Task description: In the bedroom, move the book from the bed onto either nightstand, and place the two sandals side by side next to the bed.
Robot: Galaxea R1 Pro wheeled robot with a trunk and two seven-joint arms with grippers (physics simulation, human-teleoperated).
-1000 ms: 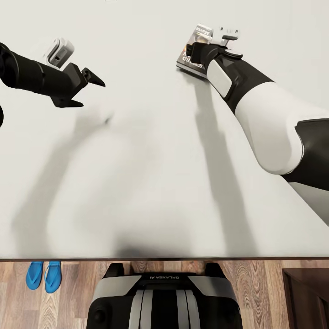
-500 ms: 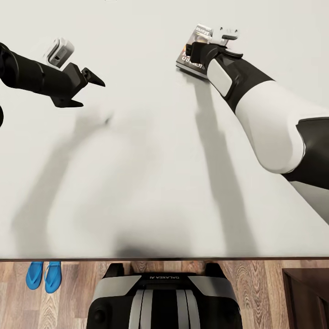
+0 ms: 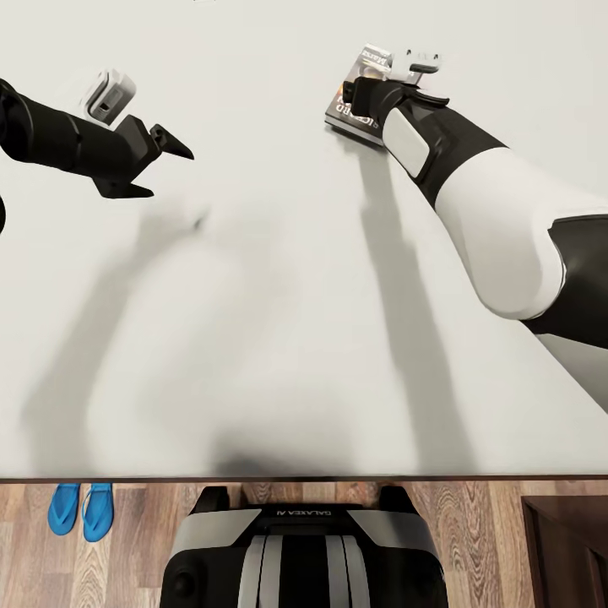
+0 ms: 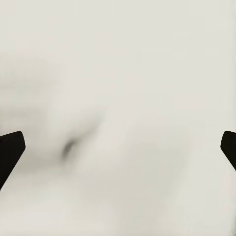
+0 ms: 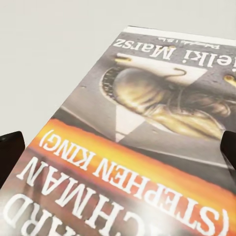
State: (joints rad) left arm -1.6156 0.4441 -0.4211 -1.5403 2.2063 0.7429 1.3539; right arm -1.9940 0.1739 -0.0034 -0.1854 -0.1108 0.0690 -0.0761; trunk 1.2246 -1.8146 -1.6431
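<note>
Right arm reaches far across the bed (image 3: 279, 321), its right gripper (image 3: 365, 95) down over the book (image 3: 348, 111), which lies flat on the white mattress top well in from the near edge. In the right wrist view the cover (image 5: 137, 147) sits close below the camera, orange band and white lettering plain, with 2 dark fingertips (image 5: 10, 152) spread at either side of it: the jaws stand open and straddle the book, not yet closed on it. Whether the tips touch the mattress cannot be told. Left gripper (image 3: 156, 162) hangs open and empty above bare mattress, well apart from the book; its fingertips (image 4: 11, 147) show wide in the left wrist view. The 2 sandals (image 3: 81, 509) lie together on the wooden floor by the bed's near edge, and a dark nightstand (image 3: 567, 549) corner shows at the robot's right. Step in hand, as judged: grasping the book. A thin paperback on a soft top gives little edge to catch, so the fingers likely need to press low, bracket both long edges squarely, then close gently. A skewed grip could slide the book or buckle the cover. Lift straight before swinging toward the nightstand.
</note>
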